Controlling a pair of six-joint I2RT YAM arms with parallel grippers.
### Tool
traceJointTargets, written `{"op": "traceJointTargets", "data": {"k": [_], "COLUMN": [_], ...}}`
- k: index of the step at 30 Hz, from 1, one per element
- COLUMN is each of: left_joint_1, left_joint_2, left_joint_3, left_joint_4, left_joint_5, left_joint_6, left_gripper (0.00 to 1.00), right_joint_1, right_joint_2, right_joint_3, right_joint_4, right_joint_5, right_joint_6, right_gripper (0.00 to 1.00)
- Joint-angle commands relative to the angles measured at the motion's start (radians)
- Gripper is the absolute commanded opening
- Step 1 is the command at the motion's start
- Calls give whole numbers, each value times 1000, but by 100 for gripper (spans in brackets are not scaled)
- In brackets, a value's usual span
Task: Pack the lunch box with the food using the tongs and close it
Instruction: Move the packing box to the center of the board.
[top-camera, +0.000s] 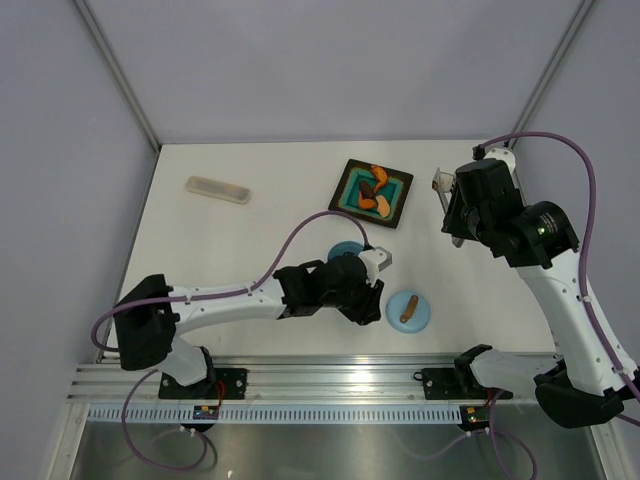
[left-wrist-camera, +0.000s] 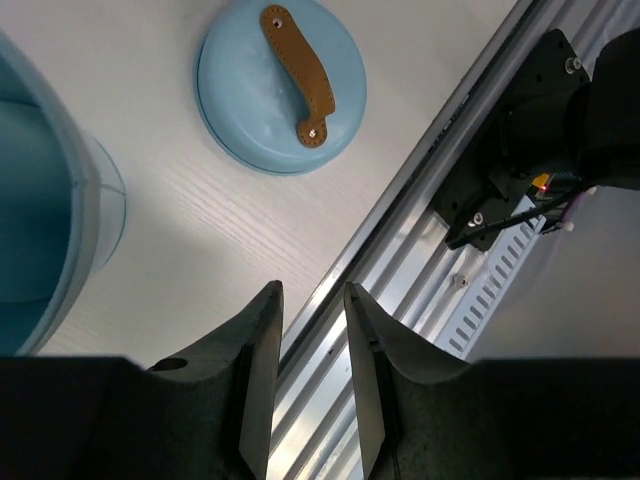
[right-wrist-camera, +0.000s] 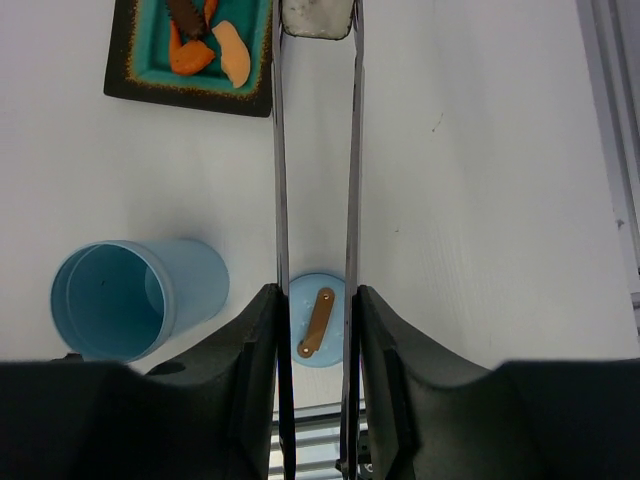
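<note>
No writing, label, brand, number or sign can be read in any of the views. A small circuit board (top-camera: 208, 411) sits on the rail by the left arm's base, but any marking on it is too small to make out.
</note>
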Motion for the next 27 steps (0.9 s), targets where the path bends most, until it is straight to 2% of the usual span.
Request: {"op": "traceJointTargets", "data": {"k": [1,6,13,21,27], "left_joint_1": [-19,-25,-1,114,136], "left_joint_2": [73,149,157,111,78], "left_joint_3": [99,147,128,38,21], "left_joint_4": [64,71,48,71,61], "left_joint_5": [-90,-179,-323,-348,-244], "left_joint_6": [-5,2,1,-44,-22], "left_gripper": [34,33,31,32,33], "right_joint_1": [4,4,4,4,4], "right_joint_2": [-8,-7,-4,15,33], "right_joint_3": [38,35,29,26,6], "right_joint_4": [22,25,41,56,94], "right_joint_5": [72,69,57,18,-58], "right_joint_6": [19,16,-3,-20,-42], "right_gripper": [19,20,20,20,18]}}
